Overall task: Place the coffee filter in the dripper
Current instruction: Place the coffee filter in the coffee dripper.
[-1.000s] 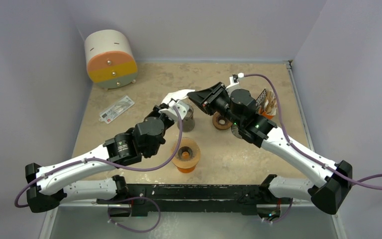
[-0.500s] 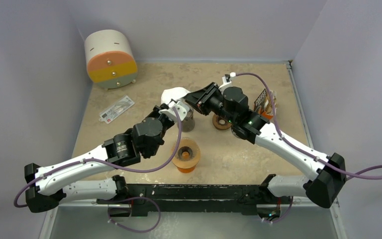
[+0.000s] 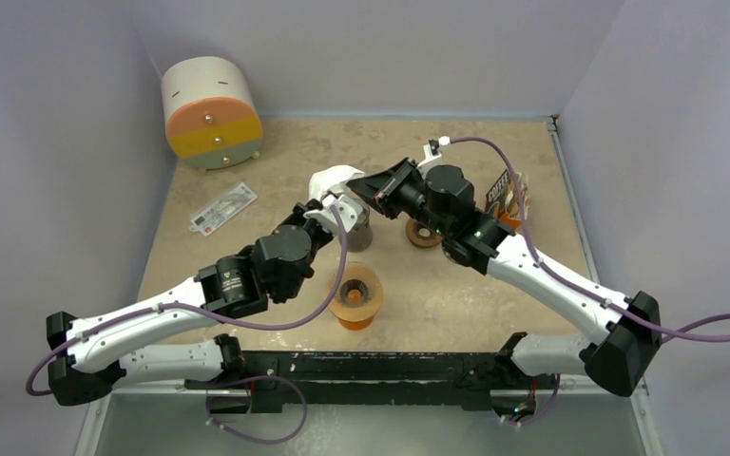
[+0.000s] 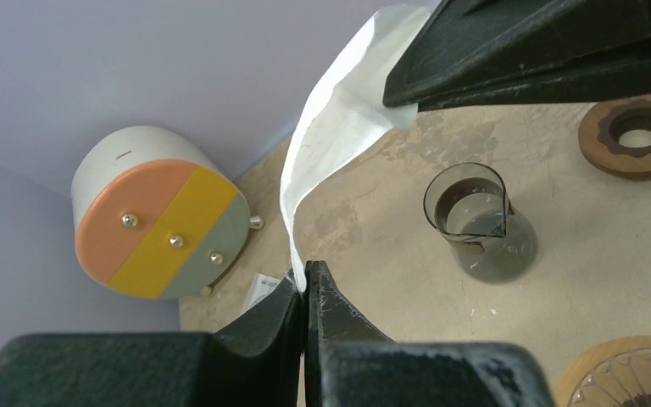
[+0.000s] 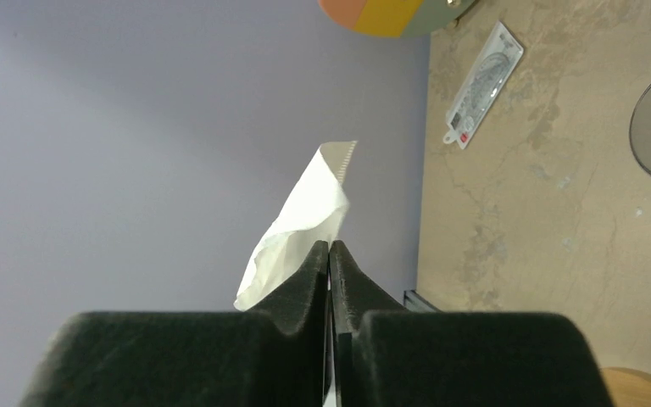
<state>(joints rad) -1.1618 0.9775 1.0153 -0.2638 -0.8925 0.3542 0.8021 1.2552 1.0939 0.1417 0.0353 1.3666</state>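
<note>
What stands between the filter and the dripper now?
The glass jug stands between the filter, held in the air, and the dripper; the left arm's cable curves by the dripper's left rim. Its opening looks uncovered.

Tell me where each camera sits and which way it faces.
Top: above and behind the arms, looking down on the table; left arm and right arm show whole.
Left wrist: on the left arm, facing the back-left corner and the drum; its shut jaws show.
Right wrist: on the right arm, facing the left wall; its shut jaws show.
Shared: both wrist views show the paper filter, pinched by both jaws.
</note>
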